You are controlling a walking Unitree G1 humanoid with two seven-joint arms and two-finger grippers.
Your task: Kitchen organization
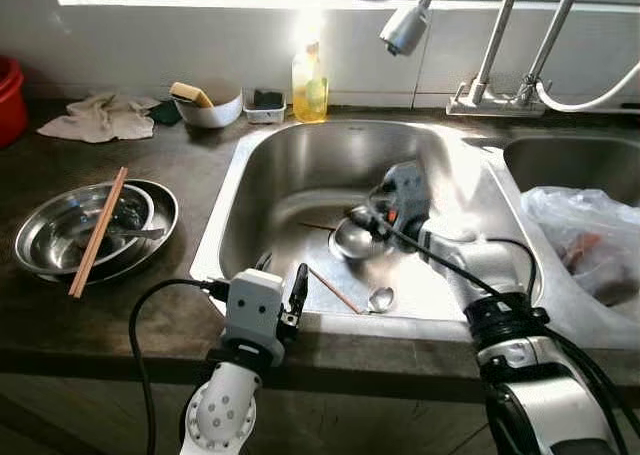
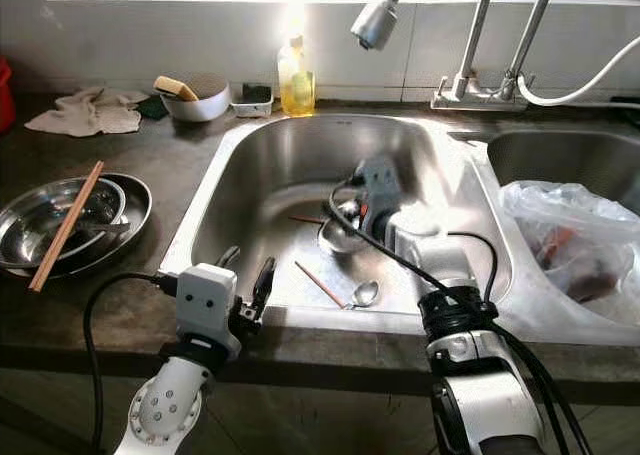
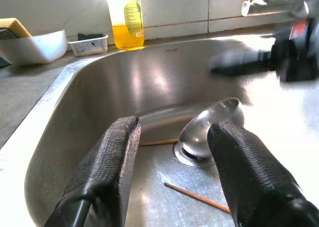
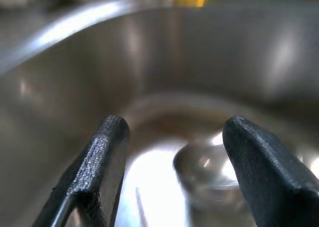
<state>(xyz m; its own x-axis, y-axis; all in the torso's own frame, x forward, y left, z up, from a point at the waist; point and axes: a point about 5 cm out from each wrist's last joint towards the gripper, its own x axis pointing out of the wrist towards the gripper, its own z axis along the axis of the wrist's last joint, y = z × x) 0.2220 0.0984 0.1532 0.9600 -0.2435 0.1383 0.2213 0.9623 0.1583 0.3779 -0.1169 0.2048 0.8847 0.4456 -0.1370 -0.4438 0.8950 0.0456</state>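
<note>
Right pincer point(image 4: 172, 172) reaching down into the steel sink point(image 1: 300, 165), fingers spread and empty, just above a small steel bowl point(image 1: 352, 239) lying over the drain. Beside the bowl, a loose chopstick point(image 1: 335, 290) and a small spoon point(image 1: 381, 298) on the sink floor. Left pincer point(image 3: 172, 177) released too, hovering at the sink's near rim. On the desk point(image 1: 180, 305) to the left, stacked steel bowls point(image 1: 60, 237) with chopsticks point(image 1: 97, 232) across them. Soap bottle point(image 1: 309, 85) behind the sink.

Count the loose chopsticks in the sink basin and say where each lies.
2 visible: one chopstick lies on the sink floor beside the small spoon; another chopstick pokes out from under the steel bowl. More may be hidden beneath the right arm.
</note>
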